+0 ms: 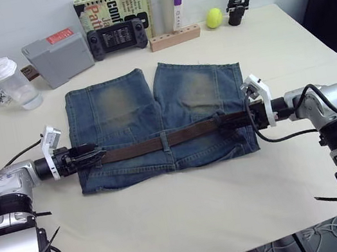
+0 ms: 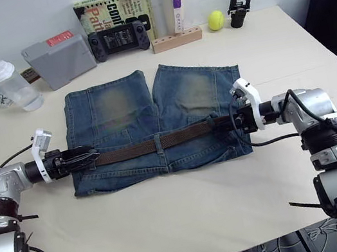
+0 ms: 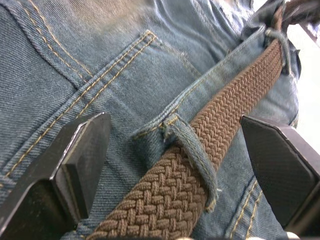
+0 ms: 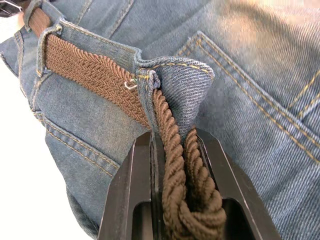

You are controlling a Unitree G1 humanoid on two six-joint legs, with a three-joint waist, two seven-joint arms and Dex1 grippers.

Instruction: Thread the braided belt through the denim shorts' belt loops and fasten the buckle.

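Cream-coloured and broad, the desk (image 1: 191, 220) carried the faded blue denim shorts (image 1: 154, 118) spread flat near its middle, legs pointing toward the far edge. Along the waistband nearest the robot ran the long dark brown braided belt (image 1: 158, 143), passing under the narrow blue denim belt loops (image 3: 192, 150). At the shorts' left side the left gripper (image 1: 92, 156) lay low with its two black fingers (image 3: 82, 155) spread apart, one on either side of the belt. At the right side the right gripper (image 2: 223, 123) was clamped on the twisted belt where it left a loop.
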